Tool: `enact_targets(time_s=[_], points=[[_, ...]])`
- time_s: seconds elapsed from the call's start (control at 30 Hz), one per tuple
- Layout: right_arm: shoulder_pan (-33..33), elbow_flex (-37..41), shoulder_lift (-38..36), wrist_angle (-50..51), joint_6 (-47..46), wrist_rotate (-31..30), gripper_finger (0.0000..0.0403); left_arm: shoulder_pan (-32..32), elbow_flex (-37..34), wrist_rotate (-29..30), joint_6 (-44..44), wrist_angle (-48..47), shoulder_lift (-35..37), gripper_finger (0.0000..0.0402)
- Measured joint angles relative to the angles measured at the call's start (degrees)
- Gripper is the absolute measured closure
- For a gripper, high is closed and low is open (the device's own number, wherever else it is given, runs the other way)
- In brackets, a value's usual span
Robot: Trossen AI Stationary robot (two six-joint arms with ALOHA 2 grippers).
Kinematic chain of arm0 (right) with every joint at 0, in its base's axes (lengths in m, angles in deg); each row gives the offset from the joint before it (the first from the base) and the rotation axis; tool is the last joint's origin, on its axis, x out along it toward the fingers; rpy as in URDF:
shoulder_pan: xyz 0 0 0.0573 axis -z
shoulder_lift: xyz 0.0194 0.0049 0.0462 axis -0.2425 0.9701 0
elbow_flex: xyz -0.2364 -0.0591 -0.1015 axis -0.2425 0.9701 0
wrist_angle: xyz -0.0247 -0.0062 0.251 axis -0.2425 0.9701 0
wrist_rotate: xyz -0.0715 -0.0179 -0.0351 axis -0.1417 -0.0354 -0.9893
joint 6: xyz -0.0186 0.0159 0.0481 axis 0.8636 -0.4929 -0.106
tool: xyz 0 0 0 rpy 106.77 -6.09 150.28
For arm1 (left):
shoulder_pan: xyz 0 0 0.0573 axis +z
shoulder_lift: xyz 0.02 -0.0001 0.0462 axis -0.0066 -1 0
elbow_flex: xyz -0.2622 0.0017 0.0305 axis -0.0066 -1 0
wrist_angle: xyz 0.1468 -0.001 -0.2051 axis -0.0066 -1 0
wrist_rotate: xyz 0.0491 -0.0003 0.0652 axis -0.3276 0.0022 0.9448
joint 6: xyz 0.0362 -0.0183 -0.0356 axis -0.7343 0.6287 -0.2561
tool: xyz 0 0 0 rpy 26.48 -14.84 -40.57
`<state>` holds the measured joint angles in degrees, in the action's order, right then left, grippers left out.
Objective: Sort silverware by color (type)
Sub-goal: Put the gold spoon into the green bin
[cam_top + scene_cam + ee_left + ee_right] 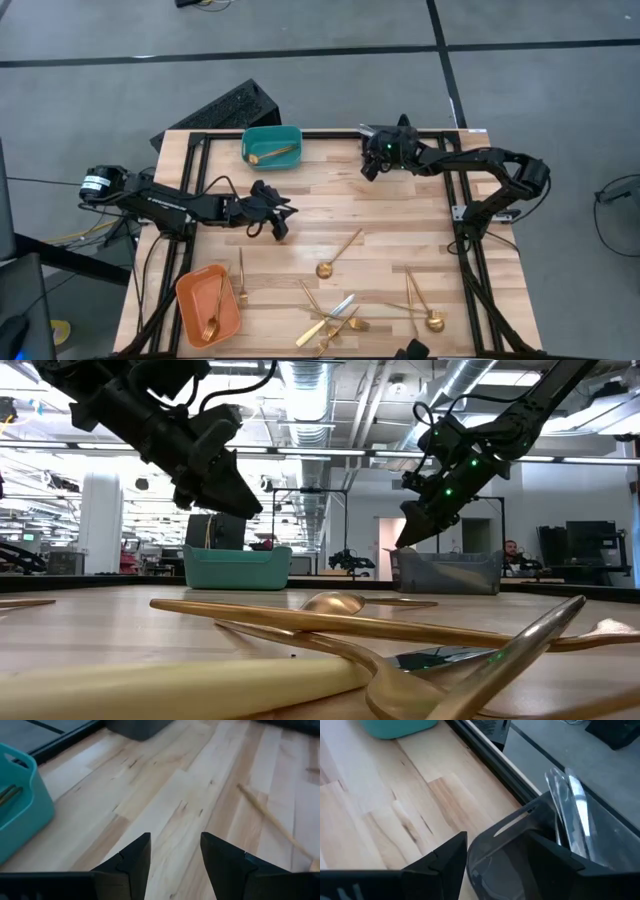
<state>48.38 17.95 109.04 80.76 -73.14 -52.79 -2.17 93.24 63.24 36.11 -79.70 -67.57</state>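
Slim, shiny gold-coloured metal silverware (pixel 340 310) lies scattered on the near part of the wooden surface (pixel 400 215): light, stiff, slippery, best pinched mid-handle. Left hand (pixel 279 224) and right hand (pixel 368 166) hover wide, empty.

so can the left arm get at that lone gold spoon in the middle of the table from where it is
Probably yes. The left gripper hangs open and empty above bare wood, and the gold spoon lies alone just beyond it with nothing between them or on top of it.
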Motion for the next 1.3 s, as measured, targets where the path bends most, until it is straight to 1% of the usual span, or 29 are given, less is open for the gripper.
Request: enact_targets(time_s=[0.13,0.23,0.33,0.43,0.5,0.6,0.67,0.8,0.87,0.97,1.03,1.1,1.17,1.3], points=[[-0.3,0.0,0.0,-1.5,0.3,0.2,0.0177,0.0,0.0,0.2,-0.1,-2.7,0.0,0.0242],[-1.6,0.0,-0.1,-1.9,0.3,0.3,0.0177,0.0,0.0,1.6,-0.1,-3.3,0.0,0.0242],[-3.1,0.0,-1.6,-1.9,0.4,2.1,0.0177,0.0,0.0,3.1,0.8,-3.4,0.0,0.0242],[-4.7,0.0,-4.1,-1.4,-0.2,7.8,0.0177,0.0,0.0,5.4,3.0,-3.4,0.0,0.0242],[-6.2,0.0,-5.8,-3.3,-2.7,13.7,0.0177,0.0,0.0,8.0,5.0,-3.4,0.0,0.0242],[-10.3,1.9,-6.9,-10.5,-7.6,23.9,0.0177,-0.2,0.0,10.3,7.9,-3.4,0.0,0.0242],[-14.7,3.9,-6.5,-15.0,-9.1,26.9,0.0177,-1.2,0.0,10.3,7.8,-3.0,0.0,0.0242],[-24.2,7.1,-5.0,-21.6,-10.4,26.8,0.0177,-5.0,-0.1,9.4,7.7,2.1,0.0,0.0242],[-28.5,7.6,-3.5,-21.5,-10.1,26.1,0.0177,-7.9,-0.1,9.0,7.7,5.6,0.0,0.0242],[-34.3,7.3,0.5,-24.0,-8.9,26.0,0.0177,-13.0,-0.1,9.4,7.4,9.8,0.0,0.0242],[-37.1,7.1,3.4,-25.3,-7.7,25.6,0.0177,-16.5,-0.1,10.7,7.4,11.4,0.0,0.0242],[-39.3,6.0,6.7,-24.9,-7.5,23.3,0.0177,-20.2,-0.1,13.0,9.0,11.6,-0.2,0.0242],[-40.5,4.8,9.4,-23.3,-7.4,20.5,0.0177,-24.2,0.0,16.2,11.3,11.9,-1.9,0.0242],[-41.4,2.1,12.5,-17.0,-6.8,16.4,0.0177,-30.5,0.0,24.3,14.5,13.0,-7.4,0.0242]])
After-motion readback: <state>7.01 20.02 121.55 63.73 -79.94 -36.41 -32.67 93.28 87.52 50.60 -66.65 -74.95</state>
